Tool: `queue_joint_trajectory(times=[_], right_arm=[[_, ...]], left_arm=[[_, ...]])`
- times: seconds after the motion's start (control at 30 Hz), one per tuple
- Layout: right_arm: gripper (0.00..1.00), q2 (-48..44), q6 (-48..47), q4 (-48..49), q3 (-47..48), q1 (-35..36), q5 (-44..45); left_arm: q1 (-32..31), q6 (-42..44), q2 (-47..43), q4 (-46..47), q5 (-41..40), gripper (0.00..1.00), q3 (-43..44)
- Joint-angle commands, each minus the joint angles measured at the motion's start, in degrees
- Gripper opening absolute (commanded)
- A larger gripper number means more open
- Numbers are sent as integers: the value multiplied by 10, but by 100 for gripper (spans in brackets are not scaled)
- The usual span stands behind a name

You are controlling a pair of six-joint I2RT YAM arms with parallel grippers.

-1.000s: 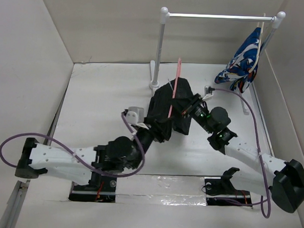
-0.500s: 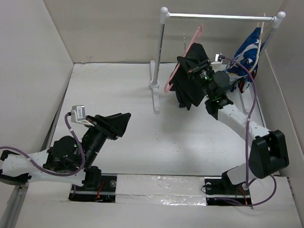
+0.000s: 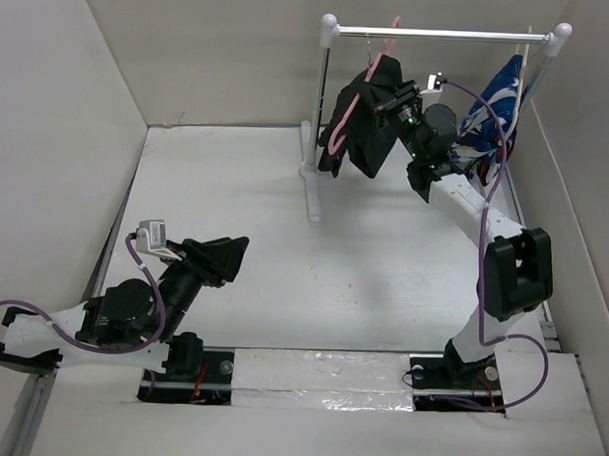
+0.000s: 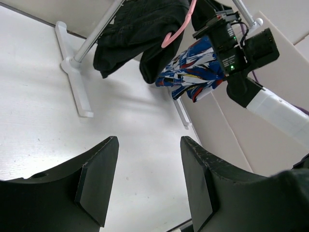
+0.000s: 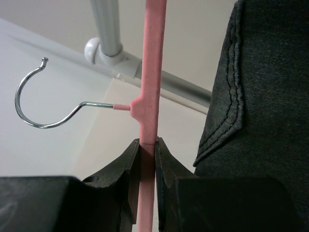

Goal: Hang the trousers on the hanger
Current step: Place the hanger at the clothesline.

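The black trousers hang folded over the pink hanger, which is held up close under the silver rail. My right gripper is shut on the hanger's pink arm, just below its metal hook; the trousers fill the right of that view. The hook sits near the rail, and I cannot tell whether it rests on it. My left gripper is open and empty, high over the table at the near left; its view shows the trousers and hanger far off.
The white-and-silver rail stand has its left post and foot at the back middle. A blue-white-red patterned garment hangs at the rail's right end, also in the left wrist view. White walls enclose the table.
My right arm lifted the hanger with the trousers from over the table up to the rail. My left gripper let go of the trousers and drew back to the near left.
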Motion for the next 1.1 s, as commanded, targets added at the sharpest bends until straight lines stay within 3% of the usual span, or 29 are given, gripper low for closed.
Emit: queue_joint_trajectory(times=[0.0, 0.47, 0.8, 0.87, 0.9, 0.93, 0.97, 1.07], right_arm=[[0, -10, -6, 86, 70, -17, -3], [0, 71, 18, 53, 163, -78, -28], [0, 107, 27, 79, 147, -95, -52], [17, 108, 23, 92, 136, -100, -63], [40, 105, 18, 92, 129, -100, -65], [79, 92, 12, 87, 115, -100, -63], [100, 82, -10, 79, 107, -100, -60], [100, 43, -62, 47, 84, -106, -60]], left_arm=[[-1, -10, -4, -5, -10, 51, 0], [-1, -42, 11, -36, -27, 51, -3], [-1, -40, 16, -34, -33, 52, 4], [-1, -33, 21, -26, -38, 52, 4], [-1, -33, 24, -24, -39, 52, 5], [-1, -33, 30, -21, -42, 54, 6], [-1, -33, 32, -22, -45, 55, 8], [-1, -37, 47, -19, -53, 58, 14]])
